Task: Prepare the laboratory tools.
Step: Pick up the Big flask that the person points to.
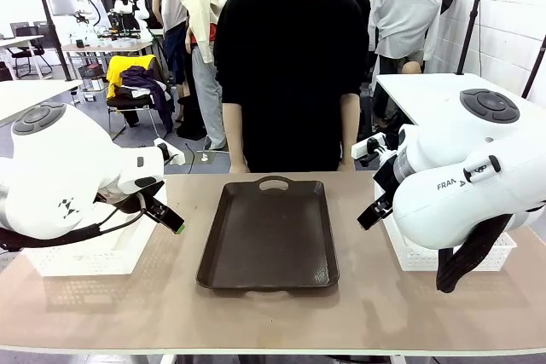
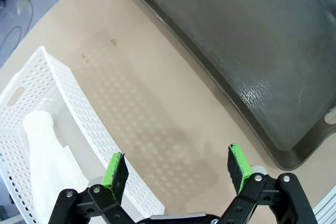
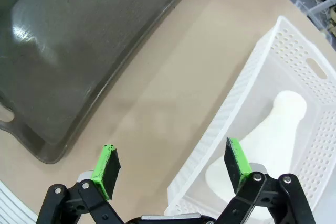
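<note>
One frosted-white conical flask rests inside the left white mesh basket, its narrow neck pointing away from my fingers. My left gripper hovers open over the bare table, its left pad above the basket's near wall, nothing between the pads. In the front view the left gripper hangs beside that basket. A second flask sits in the right basket. My right gripper is open and empty, straddling that basket's wall; in the front view the right gripper sits beside the basket.
A dark brown tray with handle cut-outs lies empty at the table's middle between the two baskets; the same tray appears in both wrist views. A person in a black shirt stands at the far edge, hands down.
</note>
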`<state>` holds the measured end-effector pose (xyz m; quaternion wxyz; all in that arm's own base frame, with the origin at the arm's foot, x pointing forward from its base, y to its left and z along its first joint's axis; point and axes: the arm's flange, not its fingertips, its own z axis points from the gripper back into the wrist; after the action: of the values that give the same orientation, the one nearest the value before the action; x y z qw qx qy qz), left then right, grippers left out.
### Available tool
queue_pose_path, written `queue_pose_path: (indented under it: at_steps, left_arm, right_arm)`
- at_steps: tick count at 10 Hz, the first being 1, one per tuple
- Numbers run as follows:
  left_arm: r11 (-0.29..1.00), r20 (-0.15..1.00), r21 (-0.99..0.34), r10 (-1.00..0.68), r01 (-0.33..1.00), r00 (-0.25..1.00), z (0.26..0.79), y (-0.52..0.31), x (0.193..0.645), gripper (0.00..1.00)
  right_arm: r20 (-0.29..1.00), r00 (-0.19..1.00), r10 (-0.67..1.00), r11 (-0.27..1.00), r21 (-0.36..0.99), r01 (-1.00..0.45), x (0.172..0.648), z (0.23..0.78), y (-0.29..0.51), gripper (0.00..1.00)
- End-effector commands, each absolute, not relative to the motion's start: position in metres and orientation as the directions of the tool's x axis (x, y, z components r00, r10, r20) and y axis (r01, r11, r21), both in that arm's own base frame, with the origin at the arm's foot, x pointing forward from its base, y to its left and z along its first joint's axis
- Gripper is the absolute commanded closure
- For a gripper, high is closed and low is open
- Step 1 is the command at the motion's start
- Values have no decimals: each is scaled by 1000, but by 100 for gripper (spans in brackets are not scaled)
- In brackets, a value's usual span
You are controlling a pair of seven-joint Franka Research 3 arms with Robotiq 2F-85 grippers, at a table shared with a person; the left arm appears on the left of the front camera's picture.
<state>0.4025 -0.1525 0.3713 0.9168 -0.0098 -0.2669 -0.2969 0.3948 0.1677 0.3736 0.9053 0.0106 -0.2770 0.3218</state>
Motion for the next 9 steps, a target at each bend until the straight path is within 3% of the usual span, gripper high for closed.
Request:
queue_pose_path:
  at_steps: [1,6,9]
  left_arm:
    - [825,496,139,-536,547,683,371,-151,403,0]
    - [826,506,157,-537,541,674,383,-149,399,0]
    - [787,538,0,-520,616,664,410,-128,387,0]
  right_arm:
    - [509,640,576,793,-159,-588,395,374,168,0]
    - [496,669,554,805,-112,-583,379,392,158,0]
    - [535,638,554,792,-103,-601,362,429,142,0]
